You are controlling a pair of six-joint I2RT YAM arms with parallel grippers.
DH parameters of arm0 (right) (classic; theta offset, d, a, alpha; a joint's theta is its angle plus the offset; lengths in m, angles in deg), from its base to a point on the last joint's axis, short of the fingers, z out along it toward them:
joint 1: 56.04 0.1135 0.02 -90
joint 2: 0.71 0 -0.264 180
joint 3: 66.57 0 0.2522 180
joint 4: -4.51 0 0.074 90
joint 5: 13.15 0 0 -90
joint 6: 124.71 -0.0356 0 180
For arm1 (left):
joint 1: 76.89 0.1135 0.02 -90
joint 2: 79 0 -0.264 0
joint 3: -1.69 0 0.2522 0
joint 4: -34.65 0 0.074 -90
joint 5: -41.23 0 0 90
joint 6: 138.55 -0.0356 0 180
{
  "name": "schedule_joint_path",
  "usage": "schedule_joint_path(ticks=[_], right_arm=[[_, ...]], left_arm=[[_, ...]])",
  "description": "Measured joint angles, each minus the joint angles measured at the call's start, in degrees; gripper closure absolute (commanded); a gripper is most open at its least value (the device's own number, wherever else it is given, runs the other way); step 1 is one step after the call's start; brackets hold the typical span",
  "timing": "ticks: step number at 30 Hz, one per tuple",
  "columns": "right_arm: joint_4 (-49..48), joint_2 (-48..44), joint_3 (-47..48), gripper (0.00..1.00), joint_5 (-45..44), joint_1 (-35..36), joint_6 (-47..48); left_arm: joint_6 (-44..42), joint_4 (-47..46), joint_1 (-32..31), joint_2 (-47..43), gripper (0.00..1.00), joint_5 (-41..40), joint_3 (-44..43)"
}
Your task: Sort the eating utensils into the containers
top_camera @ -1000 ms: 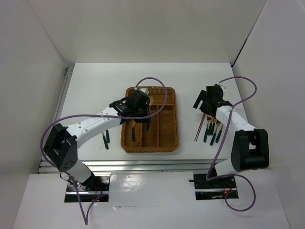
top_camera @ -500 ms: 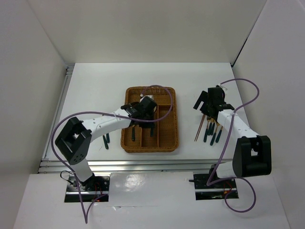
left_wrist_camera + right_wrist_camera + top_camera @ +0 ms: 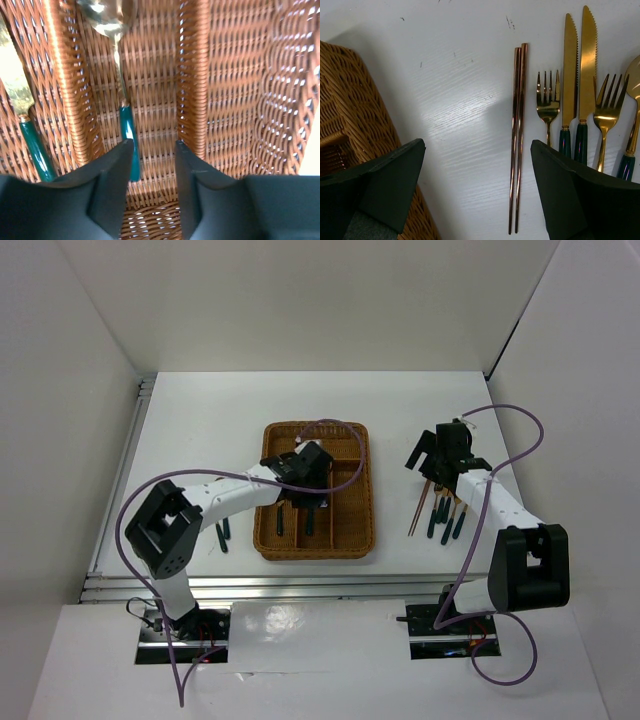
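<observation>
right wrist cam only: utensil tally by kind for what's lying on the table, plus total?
chopsticks: 2
forks: 2
knives: 2
spoon: 1, cut off by the frame edge
Total: 7

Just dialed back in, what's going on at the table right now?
The left gripper is over the wicker tray, fingers open above its middle long section, where a spoon lies with its green handle beside one finger. A knife lies in the neighbouring section. The right gripper hovers open over the table right of the tray, above the chopsticks, forks and knives not yet sorted. A couple of dark-handled pieces also lie left of the tray.
</observation>
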Motion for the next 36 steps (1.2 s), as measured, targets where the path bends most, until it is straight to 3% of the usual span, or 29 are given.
schedule_joint_path(ticks=[7, 11, 17, 21, 27, 36], right_arm=[[0.0, 0.0, 0.0, 0.06, 0.2, 0.0, -0.3], [0.0, 0.0, 0.0, 0.06, 0.6, 0.0, -0.3], [0.0, 0.0, 0.0, 0.06, 1.0, 0.0, -0.5], [0.0, 0.0, 0.0, 0.06, 1.2, 0.0, -0.8], [-0.2, 0.1, 0.0, 0.06, 2.1, 0.0, -1.7], [-0.2, 0.8, 0.0, 0.06, 2.0, 0.0, -1.9]], left_arm=[[-1.5, 2.5, 0.5, -1.0, 0.34, -1.2, -4.7], [-3.2, 3.3, 3.7, -7.8, 0.33, -0.6, -4.6], [-4.7, 2.2, 16.5, -24.7, 0.3, -0.7, 5.4], [-4.8, 3.8, 21.3, -30.3, 0.29, -1.5, 14.1], [-4.8, 5.4, 26.9, -30.5, 0.29, -1.7, 22.8], [-6.4, 4.3, 32.3, -23.9, 0.32, -1.7, 23.4]])
